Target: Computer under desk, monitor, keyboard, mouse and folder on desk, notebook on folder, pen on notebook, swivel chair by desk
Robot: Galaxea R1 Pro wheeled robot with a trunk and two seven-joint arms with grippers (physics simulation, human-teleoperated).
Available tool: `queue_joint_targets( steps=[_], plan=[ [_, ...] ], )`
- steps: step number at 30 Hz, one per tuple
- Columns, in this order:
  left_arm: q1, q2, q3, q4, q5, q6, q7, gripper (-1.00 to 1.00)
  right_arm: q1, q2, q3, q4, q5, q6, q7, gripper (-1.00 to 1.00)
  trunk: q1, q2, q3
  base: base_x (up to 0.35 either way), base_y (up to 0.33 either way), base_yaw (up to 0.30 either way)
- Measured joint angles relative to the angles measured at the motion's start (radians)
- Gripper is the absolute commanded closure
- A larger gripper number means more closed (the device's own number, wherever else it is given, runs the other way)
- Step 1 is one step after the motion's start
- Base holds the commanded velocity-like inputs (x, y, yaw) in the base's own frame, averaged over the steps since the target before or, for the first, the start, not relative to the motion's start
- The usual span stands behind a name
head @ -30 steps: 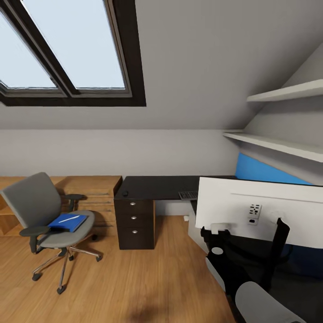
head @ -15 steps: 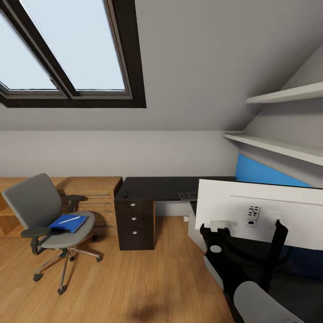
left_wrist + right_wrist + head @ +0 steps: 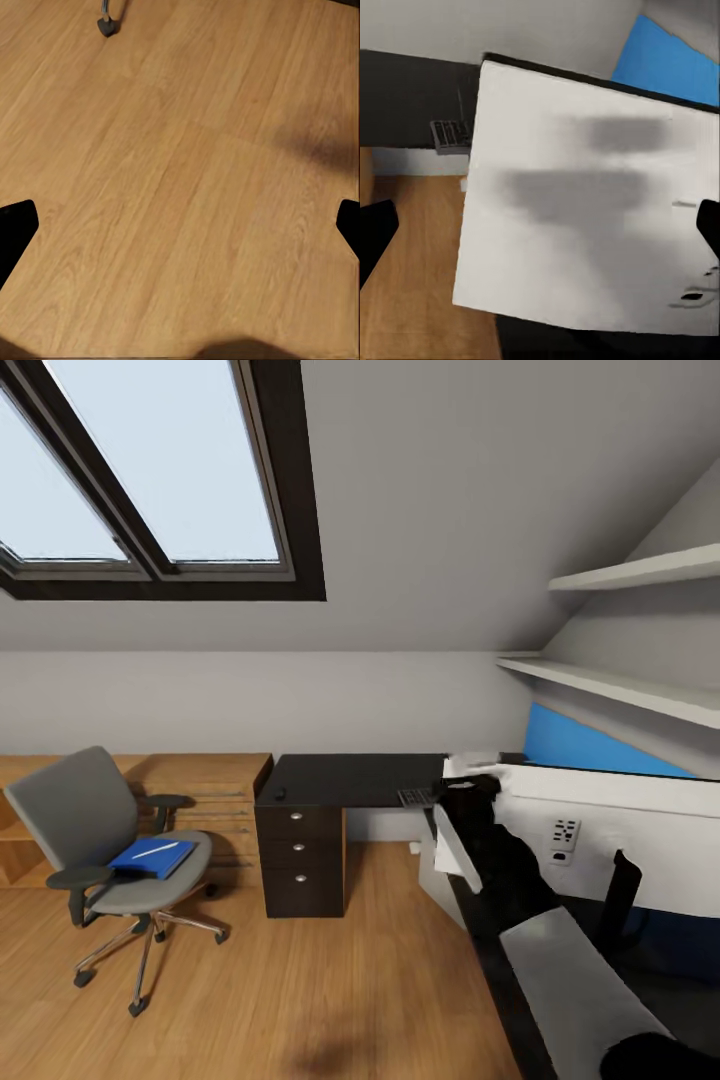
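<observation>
Working at the long black desk point(image 3: 350, 778), to judge by the right arm lifted over its near wing, with the monitor step apparently in hand. Facing the monitor point(image 3: 610, 830) from behind, white back toward the head camera, standing on that wing below the blue wall panel point(image 3: 590, 745). Right gripper point(image 3: 540, 225) held just off the monitor's upper corner, fingers spread wide, pinching nothing. Next, probably: rising past that corner and leaving the panel as it stands, without tipping it past the desk's edge. Well apart, across open wooden floor point(image 3: 180, 150): the swivel chair point(image 3: 90, 830), beside the wooden cabinet point(image 3: 215, 780), carrying the folder point(image 3: 150, 857) on its seat. Plenty of bare floor between chair and drawers for rolling it over. Keyboard point(image 3: 418, 796) at the desk's inner corner, mouse point(image 3: 280, 793) near the front edge above the drawers, pen point(image 3: 160, 849) lying on the folder. Left gripper point(image 3: 180, 225) spread too, empty, above bare floor.
</observation>
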Motion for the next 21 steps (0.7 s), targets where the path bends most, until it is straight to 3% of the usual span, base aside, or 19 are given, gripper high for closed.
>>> queue_joint_targets(
  steps=[1,2,3,4,6,9,12,17,21],
  plan=[
    [0.0,-0.003,0.0,0.0,0.0,0.0,0.0,-1.0,-0.128,0.0,-0.002,0.05,0.008,0.033,0.035,-1.0,0.0,-0.001,0.001,0.0,0.0,0.0],
    [0.0,-0.007,0.001,0.0,0.0,0.002,0.0,-1.0,-0.243,0.0,-0.009,0.179,-0.007,0.054,0.079,-1.0,0.0,0.0,0.001,0.0,0.0,0.0],
    [0.0,-0.007,0.001,0.0,0.0,0.0,0.0,-1.0,-0.287,0.0,-0.013,0.233,-0.018,0.056,0.094,-1.0,0.0,-0.001,0.0,0.0,0.0,0.0],
    [0.0,-0.008,0.004,0.0,0.002,-0.003,0.0,-1.0,-0.396,-0.001,-0.024,0.366,-0.061,0.037,0.127,-1.0,0.0,0.0,0.001,0.0,0.0,0.0],
    [0.0,-0.007,0.007,0.0,0.005,-0.006,-0.002,-1.0,-0.496,0.0,-0.031,0.444,-0.099,-0.015,0.144,-1.0,0.0,0.0,0.001,0.0,0.0,0.0],
    [0.0,-0.007,0.01,0.0,0.006,-0.009,-0.005,-1.0,-0.561,0.0,-0.035,0.496,-0.138,-0.097,0.15,-1.0,0.0,-0.001,0.0,0.0,0.0,0.0],
    [0.0,-0.008,0.011,0.0,0.009,-0.011,-0.006,-1.0,-0.584,0.034,-0.04,0.518,-0.154,-0.14,0.153,-1.0,0.0,-0.001,0.0,0.028,0.0,0.0],
    [0.0,-0.007,0.014,0.0,0.01,-0.012,-0.006,-1.0,-0.56,0.048,-0.043,0.52,-0.156,-0.163,0.154,-1.0,-0.001,-0.001,0.0,0.219,0.0,0.0],
    [0.0,-0.008,0.014,0.0,0.01,-0.012,-0.006,-1.0,-0.516,0.05,-0.044,0.542,-0.155,-0.233,0.153,-1.0,-0.001,0.0,0.0,0.319,0.0,0.0]
  ],
)
